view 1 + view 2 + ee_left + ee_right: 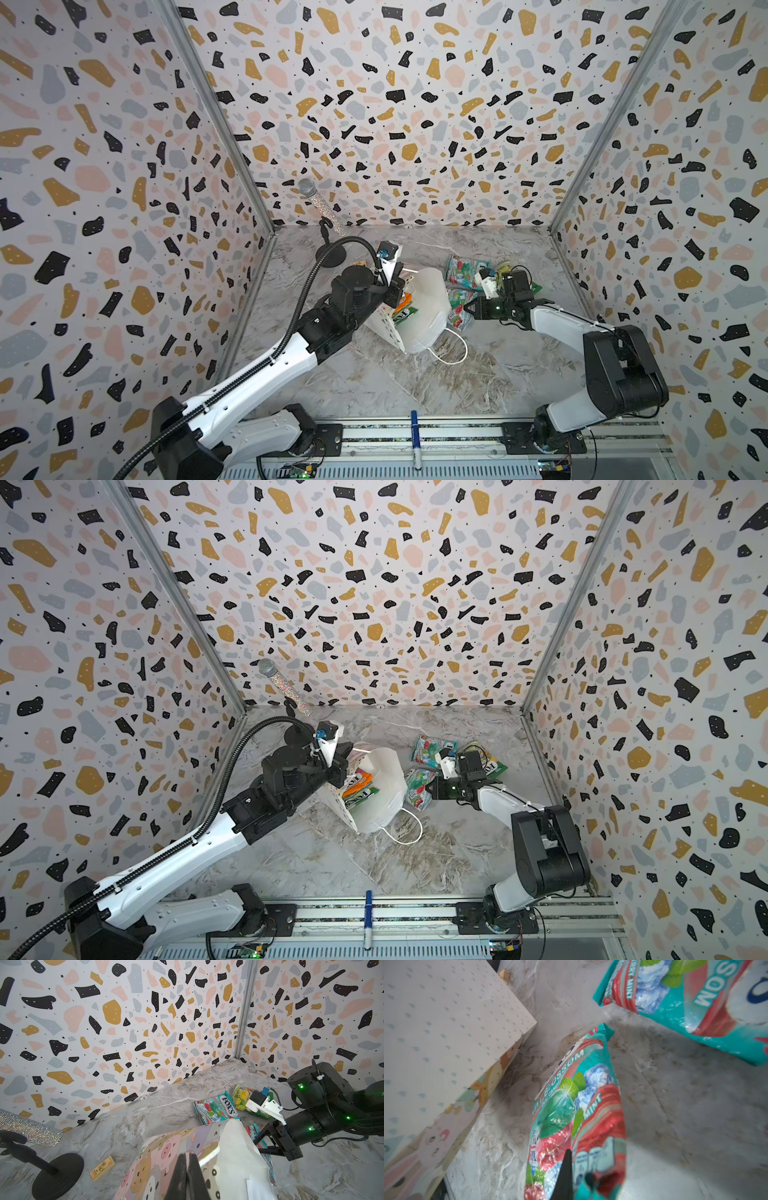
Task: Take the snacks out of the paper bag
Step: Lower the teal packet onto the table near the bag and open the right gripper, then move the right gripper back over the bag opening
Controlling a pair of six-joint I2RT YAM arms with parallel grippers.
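Your left gripper [188, 1159] pinches the rim of the paper bag [428, 309], and your right gripper [466, 310] clamps the edge of the light, likely slippery teal packet [581, 1109] beside it.

Twin overhead views — close wrist cameras

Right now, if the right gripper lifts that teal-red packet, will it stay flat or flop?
Probably flops: the teal-red packet bends along a crease by the right gripper. Its glossy film glints, so it may slip from a shallow pinch. It looks thin, likely light.
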